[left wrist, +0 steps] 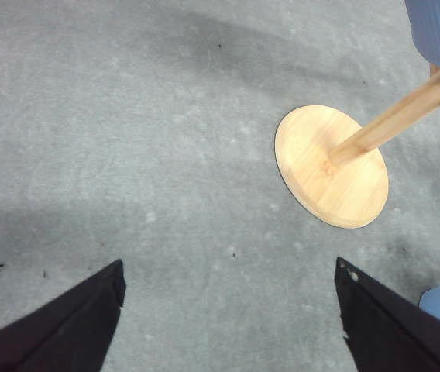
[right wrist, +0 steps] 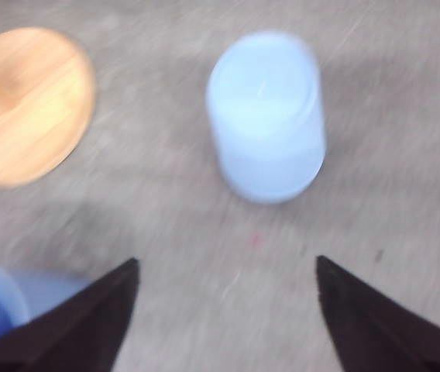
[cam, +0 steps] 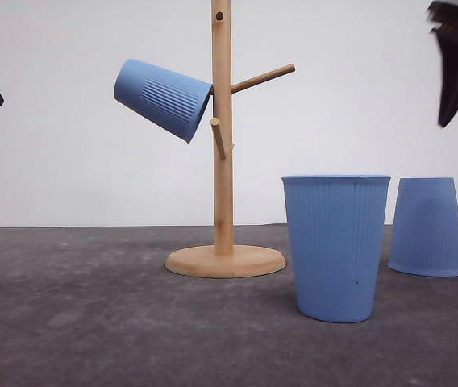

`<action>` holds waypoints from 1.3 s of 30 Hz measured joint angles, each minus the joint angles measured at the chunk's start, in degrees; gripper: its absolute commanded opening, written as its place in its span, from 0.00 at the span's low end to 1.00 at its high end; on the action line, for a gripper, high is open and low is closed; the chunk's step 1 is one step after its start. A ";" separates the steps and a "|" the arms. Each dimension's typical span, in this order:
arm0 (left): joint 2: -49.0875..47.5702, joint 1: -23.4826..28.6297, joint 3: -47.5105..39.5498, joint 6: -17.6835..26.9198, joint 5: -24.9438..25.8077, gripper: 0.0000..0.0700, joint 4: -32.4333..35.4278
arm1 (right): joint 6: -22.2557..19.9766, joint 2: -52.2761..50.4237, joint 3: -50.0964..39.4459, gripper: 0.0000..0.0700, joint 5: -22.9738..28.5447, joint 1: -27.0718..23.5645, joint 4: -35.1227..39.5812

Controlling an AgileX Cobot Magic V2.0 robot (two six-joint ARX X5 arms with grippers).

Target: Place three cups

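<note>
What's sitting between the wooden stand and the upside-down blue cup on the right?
In the front view, an upright blue cup stands between the wooden stand and the upside-down cup, nearer the camera than both, with bare grey table around it.

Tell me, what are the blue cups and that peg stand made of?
The cups look like matte plastic: even blue colour, no shine, fine moulded vertical ribs, though glazeless ceramic can't be ruled out. The stand looks like pale wood or bamboo, with visible grain on its round base.
</note>
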 measured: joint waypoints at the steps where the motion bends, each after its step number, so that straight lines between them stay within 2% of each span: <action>1: 0.00 0.00 0.00 0.00 0.00 0.72 0.01 | -0.65 1.90 1.18 0.77 -0.01 -0.28 0.77; 8: 0.01 0.00 0.00 0.00 0.02 0.72 0.04 | -3.49 12.17 6.99 0.85 -0.05 -1.16 6.84; 19: 0.00 0.00 0.00 0.00 0.00 0.72 0.04 | -5.13 22.00 7.57 0.84 -0.01 -1.16 10.62; 21: 0.00 0.00 0.00 0.00 0.00 0.72 0.06 | -5.21 22.85 7.57 0.81 0.00 -1.16 11.00; 28: 0.01 0.00 0.00 0.00 0.00 0.72 0.07 | -5.30 24.12 7.57 0.58 -0.01 -1.16 11.46; 39: 0.02 0.00 0.00 0.00 0.00 0.72 0.07 | -5.54 22.53 7.59 0.47 -0.94 -1.27 8.62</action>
